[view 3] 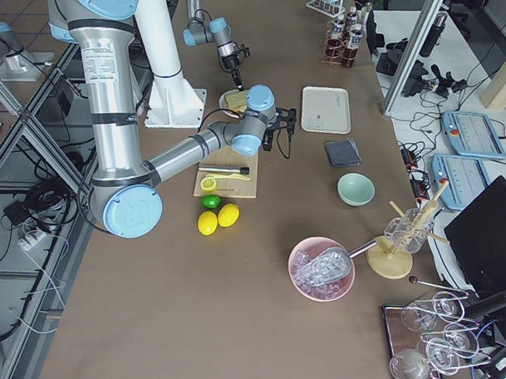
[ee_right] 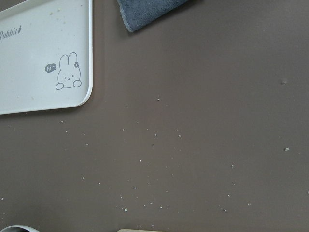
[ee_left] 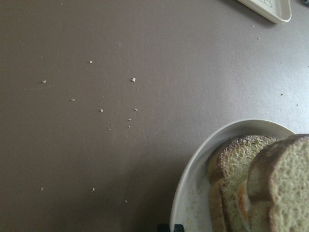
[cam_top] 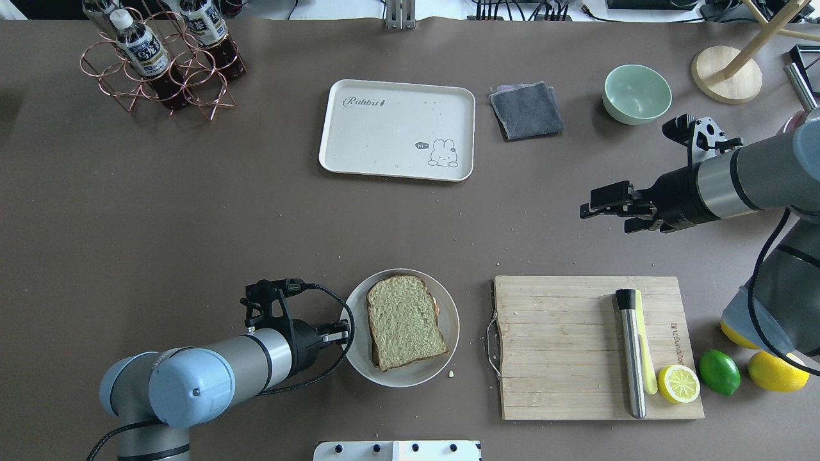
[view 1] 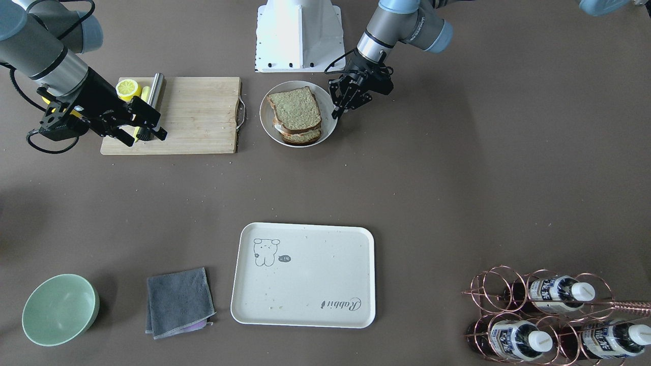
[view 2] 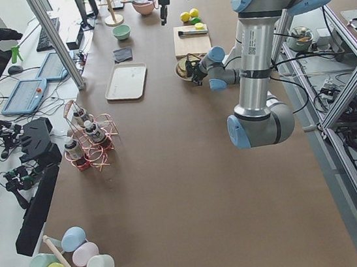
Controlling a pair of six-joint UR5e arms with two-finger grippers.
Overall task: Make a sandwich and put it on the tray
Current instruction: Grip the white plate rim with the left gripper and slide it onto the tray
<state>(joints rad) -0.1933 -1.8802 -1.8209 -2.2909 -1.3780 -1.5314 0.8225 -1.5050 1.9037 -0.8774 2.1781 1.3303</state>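
Note:
The sandwich (cam_top: 403, 320), two greenish-beige bread slices with a bit of egg showing at the edge, lies on a small round white plate (cam_top: 448, 333) near the robot's base. It also shows in the front view (view 1: 296, 109) and the left wrist view (ee_left: 270, 183). My left gripper (cam_top: 343, 333) is shut on the plate's left rim (ee_left: 190, 188), beside the sandwich. My right gripper (cam_top: 596, 208) is open and empty, held above bare table beyond the cutting board. The cream tray (cam_top: 397, 128) lies empty at the table's far middle; its corner shows in the right wrist view (ee_right: 43, 58).
A wooden cutting board (cam_top: 564, 346) with a steel muddler, a yellow knife and a lemon half (cam_top: 679, 383) lies right of the plate. A lime (cam_top: 719, 371), a lemon (cam_top: 776, 371), a green bowl (cam_top: 637, 94), a grey cloth (cam_top: 526, 110) and a bottle rack (cam_top: 160, 64) stand around.

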